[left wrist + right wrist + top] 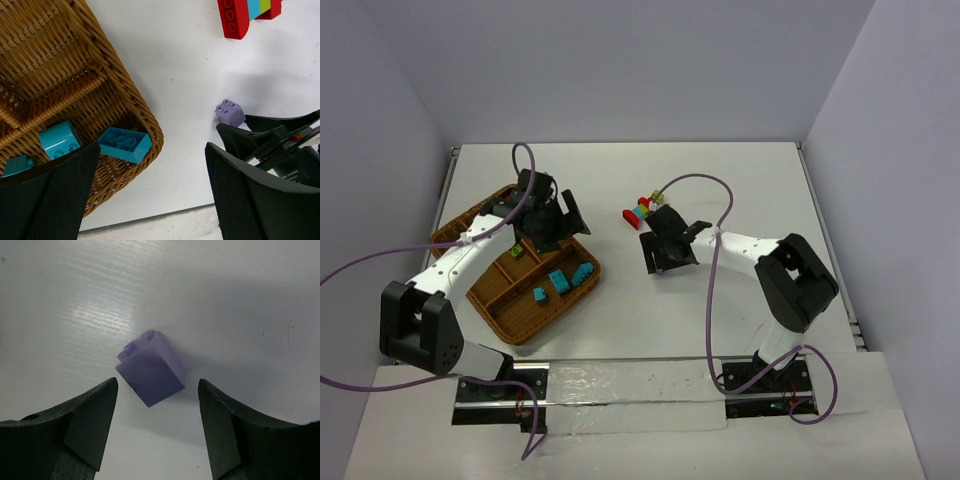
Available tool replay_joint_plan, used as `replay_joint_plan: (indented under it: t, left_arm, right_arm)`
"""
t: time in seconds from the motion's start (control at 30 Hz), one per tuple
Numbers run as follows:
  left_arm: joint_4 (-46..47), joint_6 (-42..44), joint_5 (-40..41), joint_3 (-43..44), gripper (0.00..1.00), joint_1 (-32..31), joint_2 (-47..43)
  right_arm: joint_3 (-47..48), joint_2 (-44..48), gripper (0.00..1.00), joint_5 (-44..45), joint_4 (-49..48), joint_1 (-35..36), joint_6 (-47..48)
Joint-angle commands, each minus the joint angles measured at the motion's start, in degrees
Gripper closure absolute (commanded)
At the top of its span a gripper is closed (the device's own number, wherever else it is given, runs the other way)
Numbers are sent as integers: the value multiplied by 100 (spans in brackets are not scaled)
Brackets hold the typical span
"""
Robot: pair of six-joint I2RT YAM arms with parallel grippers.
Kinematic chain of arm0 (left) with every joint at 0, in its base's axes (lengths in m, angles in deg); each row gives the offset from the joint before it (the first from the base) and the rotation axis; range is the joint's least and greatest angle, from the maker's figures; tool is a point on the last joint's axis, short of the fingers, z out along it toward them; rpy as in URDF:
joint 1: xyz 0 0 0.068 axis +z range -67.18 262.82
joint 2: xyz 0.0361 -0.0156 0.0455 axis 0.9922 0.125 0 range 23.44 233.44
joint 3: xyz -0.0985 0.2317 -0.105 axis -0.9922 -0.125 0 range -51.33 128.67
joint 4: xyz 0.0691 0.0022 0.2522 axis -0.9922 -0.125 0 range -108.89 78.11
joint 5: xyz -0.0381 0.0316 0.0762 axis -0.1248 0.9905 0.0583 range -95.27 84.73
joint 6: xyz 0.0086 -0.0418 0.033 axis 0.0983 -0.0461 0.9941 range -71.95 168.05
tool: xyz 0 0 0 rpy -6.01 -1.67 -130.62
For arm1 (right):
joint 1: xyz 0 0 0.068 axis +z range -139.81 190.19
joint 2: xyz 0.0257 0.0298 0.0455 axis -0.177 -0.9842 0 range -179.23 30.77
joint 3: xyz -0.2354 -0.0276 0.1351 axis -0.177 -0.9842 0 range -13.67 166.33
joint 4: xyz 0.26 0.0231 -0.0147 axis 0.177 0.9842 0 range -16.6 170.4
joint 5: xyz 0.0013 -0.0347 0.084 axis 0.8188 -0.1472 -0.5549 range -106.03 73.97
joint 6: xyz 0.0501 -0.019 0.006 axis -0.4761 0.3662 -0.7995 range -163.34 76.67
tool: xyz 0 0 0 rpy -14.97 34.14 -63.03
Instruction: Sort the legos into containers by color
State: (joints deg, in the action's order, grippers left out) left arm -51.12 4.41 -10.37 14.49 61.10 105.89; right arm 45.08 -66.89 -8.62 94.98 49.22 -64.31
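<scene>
Overhead, purple lego [151, 369]: hidden beneath right gripper [156, 385], released, not touching it.
Left gripper [150, 150]: released, empty.
Multicoloured stack [235, 17]: cropped.

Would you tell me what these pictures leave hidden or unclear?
Top view: purple brick hidden under the right tool.
Top view: left arm covers part of the tray.
Left wrist view: top edge cuts off the stack.
Left wrist view: left tool hides part of one teal brick.
</scene>
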Motion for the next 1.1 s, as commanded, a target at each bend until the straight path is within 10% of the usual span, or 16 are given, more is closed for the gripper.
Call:
replay_joint_plan:
  t: [0.0,1.07]
  left_arm:
    - [136,76,-105,314,7,-55,88]
    - [155,138,-147,471,8,-173,228]
  right_arm:
    - [-197,114,28,162,-237,64,-15]
    - [412,-200,28,-500,75,344,983]
